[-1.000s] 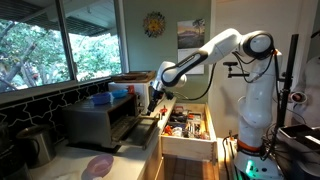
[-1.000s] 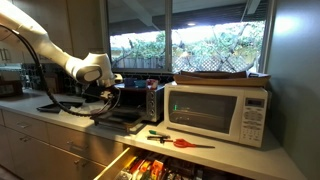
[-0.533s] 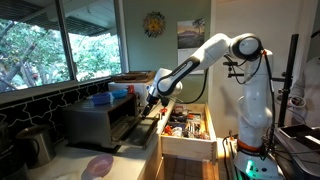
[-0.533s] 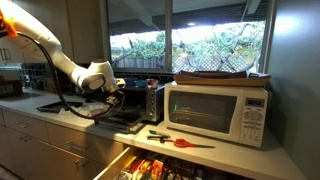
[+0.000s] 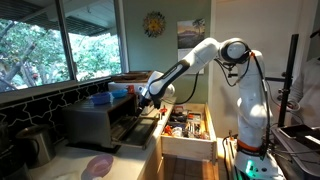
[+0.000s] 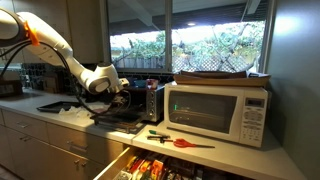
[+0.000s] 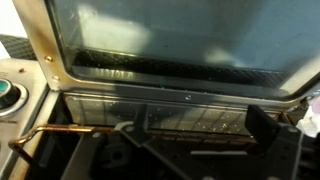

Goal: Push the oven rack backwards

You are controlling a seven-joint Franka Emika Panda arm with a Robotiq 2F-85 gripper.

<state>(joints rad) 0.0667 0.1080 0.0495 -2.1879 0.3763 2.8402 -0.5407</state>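
The dark-grey toaster oven (image 5: pixel 95 122) stands on the counter with its drop-down door (image 5: pixel 138 130) open; it also shows in the exterior view behind the arm (image 6: pixel 135 100). In the wrist view the door's glass (image 7: pixel 180 40) fills the top. Below it the oven rack (image 7: pixel 195 118), a thin wire shelf, lies across the cavity. My gripper (image 7: pixel 200 128) is open, with one dark finger at each side of the rack's front part. In both exterior views the gripper (image 5: pixel 147 97) (image 6: pixel 106 84) is at the oven's mouth, above the door.
A white microwave (image 6: pixel 215 110) stands beside the oven. Red-handled tools (image 6: pixel 180 143) lie on the counter before it. A full drawer (image 5: pixel 187 125) stands open below the counter. A blue container (image 5: pixel 100 98) sits on the oven, and a metal pot (image 5: pixel 35 145) stands nearby.
The arm has reached further toward the oven and the gripper has moved in to the oven's mouth. The oven door has stayed open.
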